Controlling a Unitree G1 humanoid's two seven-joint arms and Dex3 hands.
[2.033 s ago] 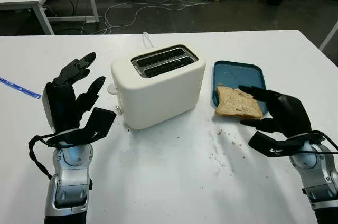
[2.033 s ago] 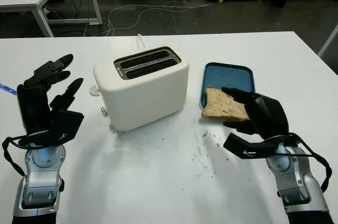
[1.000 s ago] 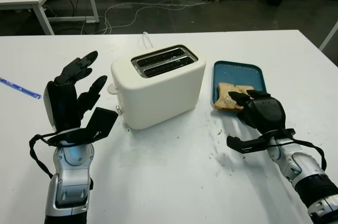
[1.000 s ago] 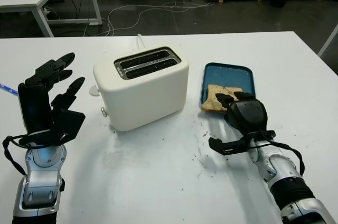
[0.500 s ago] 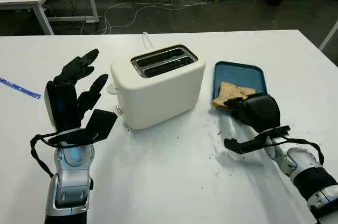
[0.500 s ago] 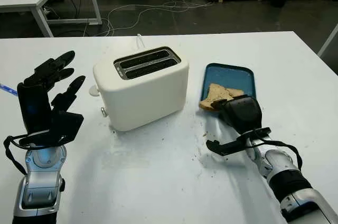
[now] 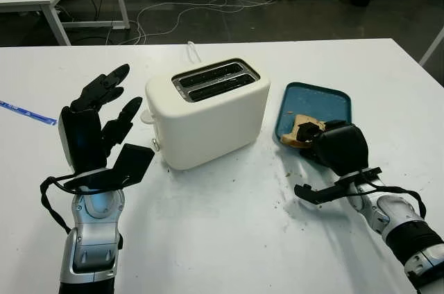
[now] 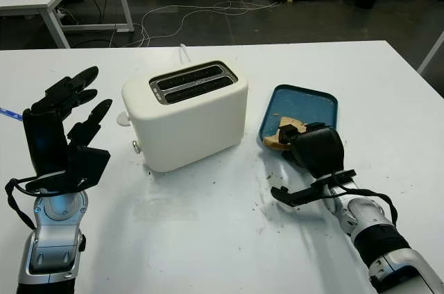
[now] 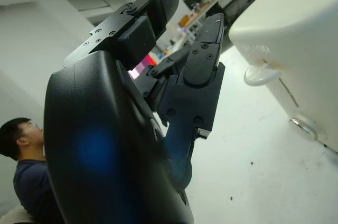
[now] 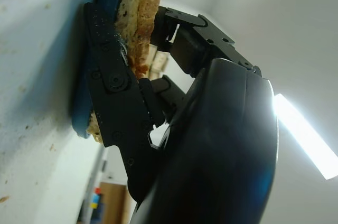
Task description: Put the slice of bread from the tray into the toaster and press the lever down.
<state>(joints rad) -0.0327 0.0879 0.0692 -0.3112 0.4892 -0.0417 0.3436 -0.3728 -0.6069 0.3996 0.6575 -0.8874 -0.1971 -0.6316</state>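
The cream two-slot toaster stands mid-table, its white lever knob on the left end. To its right lies the blue tray. The slice of bread is at the tray's near left corner, tilted up on edge. My right hand is shut on it, and in the right wrist view the black fingers pinch the bread between them. My left hand is open, held upright left of the toaster, with the lever knob just beyond its fingertips.
Crumbs are scattered on the white table in front of the tray. A blue strip lies at the left edge. A white cable runs off behind the toaster. A person sits behind the left hand.
My right hand turned and lowered at the bread and closed on it. The slice shifted toward the tray's near left corner and tipped up; the tray turned slightly. The left hand stayed put.
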